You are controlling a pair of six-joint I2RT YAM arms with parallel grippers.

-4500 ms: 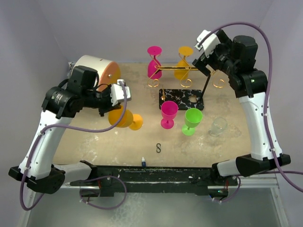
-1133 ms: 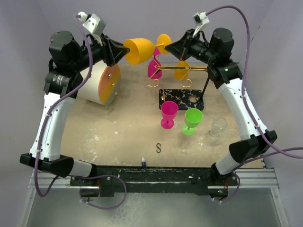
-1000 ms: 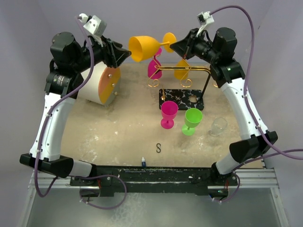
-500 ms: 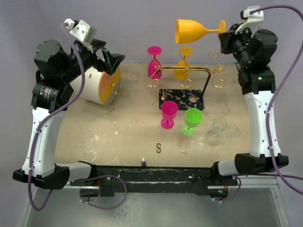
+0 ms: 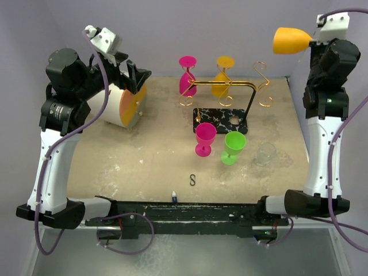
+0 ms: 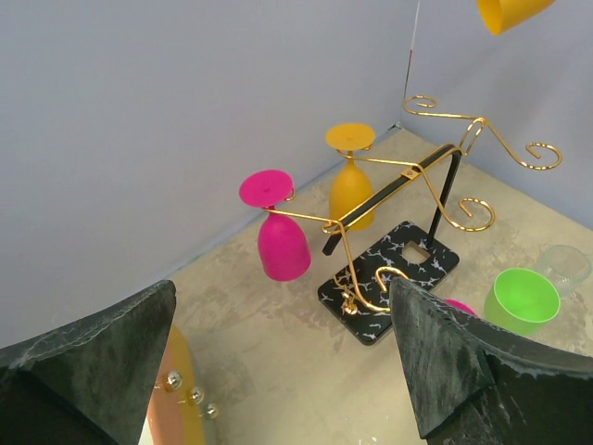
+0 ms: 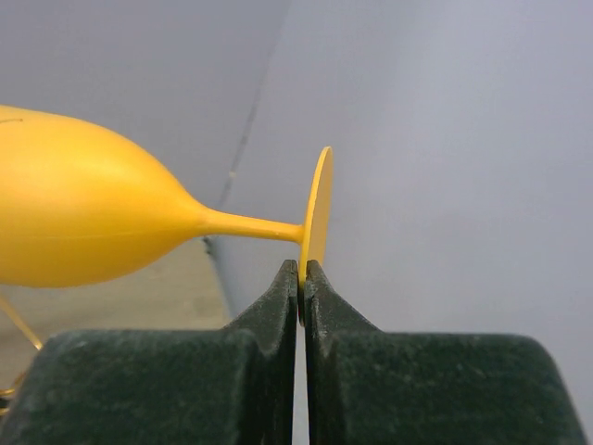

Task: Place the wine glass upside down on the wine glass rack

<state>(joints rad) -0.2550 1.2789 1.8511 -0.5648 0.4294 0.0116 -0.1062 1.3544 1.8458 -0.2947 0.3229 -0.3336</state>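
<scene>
Right tool (image 7: 302, 278) pressed tight, pinching thin foot rim of orange wine glass (image 7: 83, 222). Glass lies sideways, high over far right table (image 5: 144, 167) corner, well clear of rack (image 5: 227, 86). Left tool (image 6: 278, 320) spread wide, empty. Rack is gold wire with curled hooks on marbled black base. Pink glass (image 5: 187, 77) and second orange glass (image 5: 222, 79) hang there. Pinch visible only in right wrist view.

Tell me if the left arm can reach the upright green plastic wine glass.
Probably yes: left gripper is open and empty; the upright pink plastic wine glass and a clear glass stand beside the green glass, so come from above.
</scene>
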